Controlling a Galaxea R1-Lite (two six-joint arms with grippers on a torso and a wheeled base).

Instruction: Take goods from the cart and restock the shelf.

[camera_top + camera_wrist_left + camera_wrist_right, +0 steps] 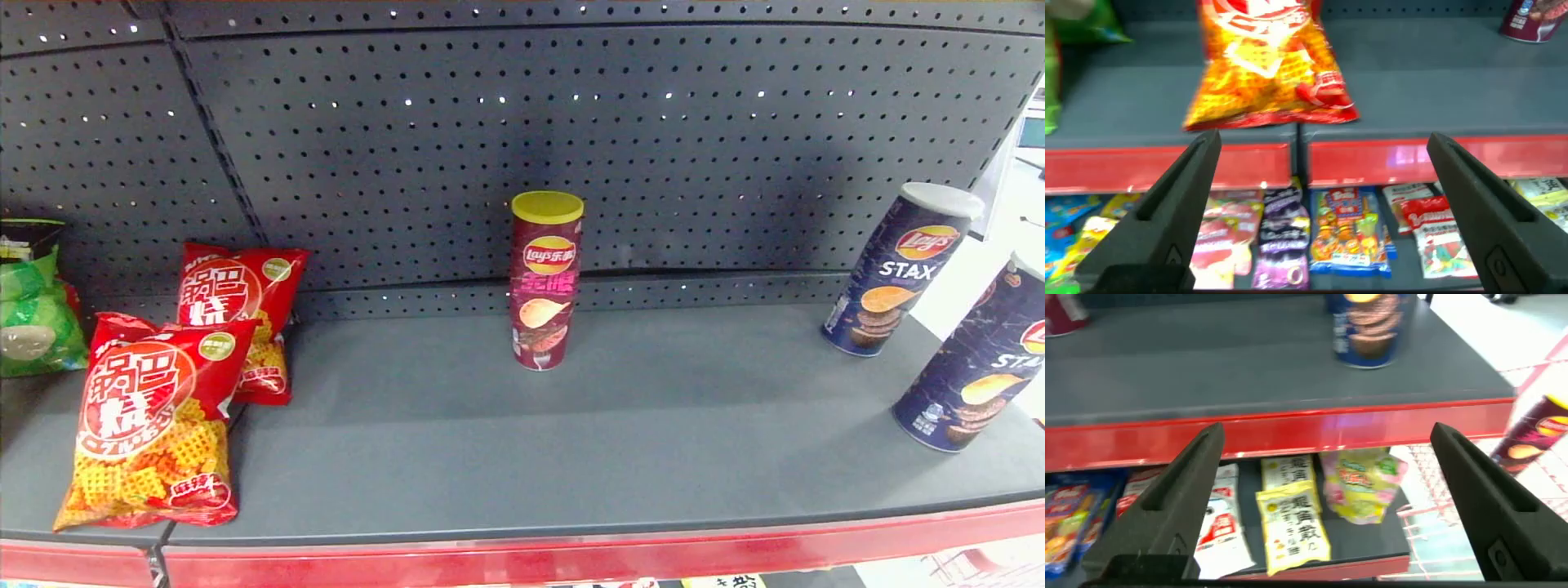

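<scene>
chip can (1538, 429) stands in the wire cart (1539, 371) off the shelf's right end. we have left gripper (1323, 140) and right gripper (1327, 433) both spread wide, empty, facing the shelf lip (522, 559). risk: swinging right could clip the front navy can (976, 367) near that edge. smooth grey deck (612, 441), pegboard (571, 122) behind, bright floor beyond.

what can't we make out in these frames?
Green bag: head view, cut by the left edge.
Nearer blue can: head view, top cut by the right edge.
Dark can: right wrist view, cut by the edge; its support unclear.
Lower-shelf packets: left wrist view, blurred, partly behind fingers of the left gripper.
</scene>
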